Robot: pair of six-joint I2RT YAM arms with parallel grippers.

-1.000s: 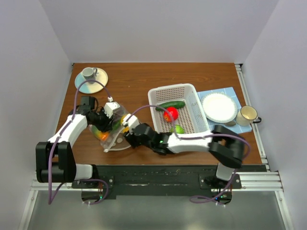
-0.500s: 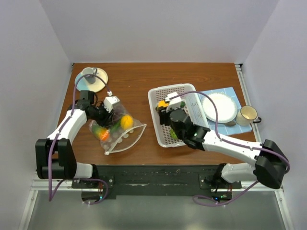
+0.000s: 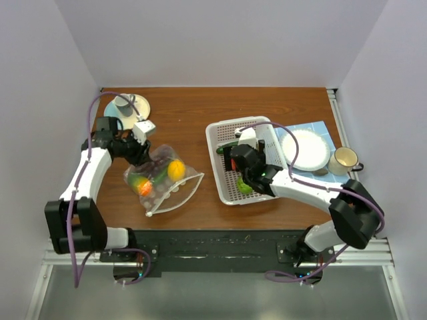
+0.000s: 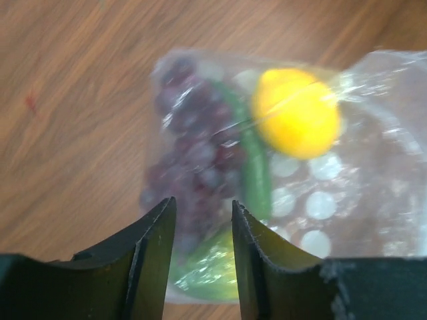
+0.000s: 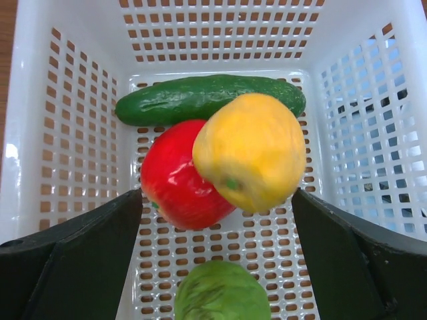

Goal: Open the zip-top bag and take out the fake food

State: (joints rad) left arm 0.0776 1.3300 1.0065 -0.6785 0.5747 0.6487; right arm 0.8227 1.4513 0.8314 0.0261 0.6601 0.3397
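Observation:
The zip-top bag (image 3: pixel 175 190) lies on the table left of centre, with a yellow lemon (image 3: pixel 176 169) and an orange piece (image 3: pixel 145 187) inside. In the left wrist view the bag (image 4: pixel 373 200) holds the lemon (image 4: pixel 297 113), purple grapes (image 4: pixel 193 153) and a green piece (image 4: pixel 255 170). My left gripper (image 3: pixel 141 155) (image 4: pixel 202 202) hovers over the bag's far left corner, its jaws a narrow gap apart with nothing between them. My right gripper (image 3: pixel 233 160) (image 5: pixel 217 193) is wide open above the white basket (image 5: pixel 220 33). Below it are a cucumber (image 5: pixel 207 99), a red fruit (image 5: pixel 177 183), a blurred yellow-orange fruit (image 5: pixel 250 150) and a green one (image 5: pixel 220 293).
The basket (image 3: pixel 267 130) stands right of centre. A cup on a saucer (image 3: pixel 125 105) sits at the back left, close behind my left arm. A white plate (image 3: pixel 305 150) on a blue cloth (image 3: pixel 320 128) and a mug (image 3: pixel 343 160) are at the right edge.
My right gripper has left the bag, swung over the basket with a yellow-orange fruit and opened. My left gripper has risen a little over the bag's corner.

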